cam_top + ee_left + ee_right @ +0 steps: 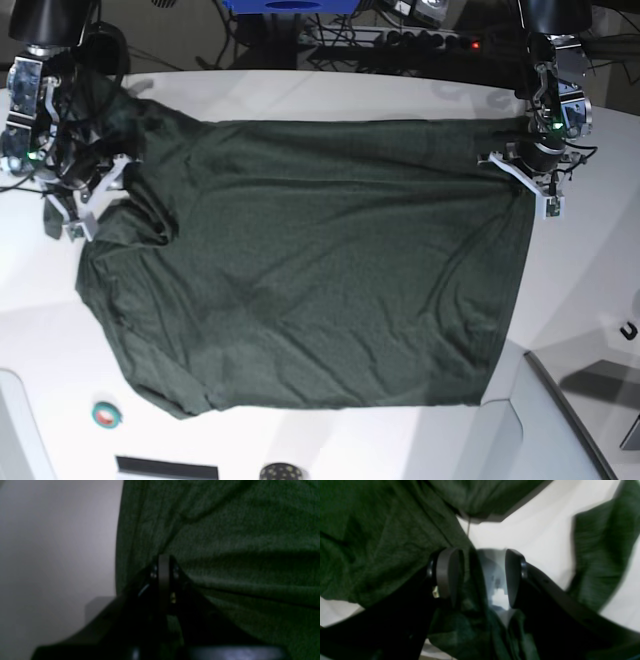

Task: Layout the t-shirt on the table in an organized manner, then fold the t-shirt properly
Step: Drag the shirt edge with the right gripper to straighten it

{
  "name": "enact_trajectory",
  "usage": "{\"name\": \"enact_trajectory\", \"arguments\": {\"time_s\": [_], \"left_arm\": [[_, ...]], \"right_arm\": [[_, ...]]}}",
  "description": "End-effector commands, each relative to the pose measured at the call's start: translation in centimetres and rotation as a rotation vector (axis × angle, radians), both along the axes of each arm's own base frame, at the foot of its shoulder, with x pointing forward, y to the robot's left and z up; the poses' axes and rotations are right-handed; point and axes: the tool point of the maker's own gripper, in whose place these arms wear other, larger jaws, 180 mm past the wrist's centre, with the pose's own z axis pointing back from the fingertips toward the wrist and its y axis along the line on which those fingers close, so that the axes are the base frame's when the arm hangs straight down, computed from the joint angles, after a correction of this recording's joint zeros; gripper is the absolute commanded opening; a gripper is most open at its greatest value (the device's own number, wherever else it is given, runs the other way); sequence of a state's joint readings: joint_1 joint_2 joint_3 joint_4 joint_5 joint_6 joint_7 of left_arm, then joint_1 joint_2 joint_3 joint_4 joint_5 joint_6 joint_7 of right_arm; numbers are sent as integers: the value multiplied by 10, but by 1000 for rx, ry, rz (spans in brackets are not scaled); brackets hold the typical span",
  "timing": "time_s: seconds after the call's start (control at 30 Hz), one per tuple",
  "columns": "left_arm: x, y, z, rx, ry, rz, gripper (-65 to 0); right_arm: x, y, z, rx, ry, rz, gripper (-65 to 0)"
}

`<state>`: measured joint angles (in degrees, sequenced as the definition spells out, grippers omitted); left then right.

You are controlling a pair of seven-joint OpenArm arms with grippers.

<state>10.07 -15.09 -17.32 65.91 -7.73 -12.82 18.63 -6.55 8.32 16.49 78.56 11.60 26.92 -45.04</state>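
Note:
The dark green t-shirt (310, 260) lies spread and wrinkled over the white table (330, 90), one sleeve bunched at the left. In the base view my left gripper (508, 160) sits at the shirt's far right corner. The left wrist view shows this gripper (163, 558) shut on a pinch of the t-shirt (225, 530), with bare table (50, 542) beside it. My right gripper (98, 195) is at the bunched left sleeve. In the right wrist view it (485, 575) stands open, and t-shirt (382, 530) fabric drapes loosely past its left pad (450, 572) over the table (540, 530).
A small green-ringed roll (106, 414) lies near the table's front left edge. A dark round object (280, 472) sits at the bottom edge. A grey panel (590, 400) stands at the lower right, a black hook (628, 330) on the right. Cables (400, 35) run behind.

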Motion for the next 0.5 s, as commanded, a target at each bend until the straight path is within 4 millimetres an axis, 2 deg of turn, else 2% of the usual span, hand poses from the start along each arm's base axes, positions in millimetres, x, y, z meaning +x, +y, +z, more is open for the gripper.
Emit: {"name": "enact_trajectory", "arguments": {"time_s": [0.0,0.17,0.23,0.3,0.33,0.4,0.47], "left_arm": [[-34,2,-22,16,167,-4,-650],[-34,2,-22,17,167,-4,-650],[-34,2,-22,17,167,-4,-650],[-34,2,-22,17,167,-4,-650],[-34,2,-22,17,167,-4,-650],[-34,2,-22,16,167,-4,-650],[-35,2,-22,16,168,-4,-650]], "right_arm": [[15,-4,8,-2,-42,-4,-365],[6,-3,-12,27,26,-22,-380],[0,-3,-18,32,49,-27,-458],[-7,-4,-22,31,64,-29,-603],[-15,-6,-25,30,77,-33,-650],[-27,-6,-29,27,95,-33,-632],[-37,-8,-29,17,105,-38,-645]]}}
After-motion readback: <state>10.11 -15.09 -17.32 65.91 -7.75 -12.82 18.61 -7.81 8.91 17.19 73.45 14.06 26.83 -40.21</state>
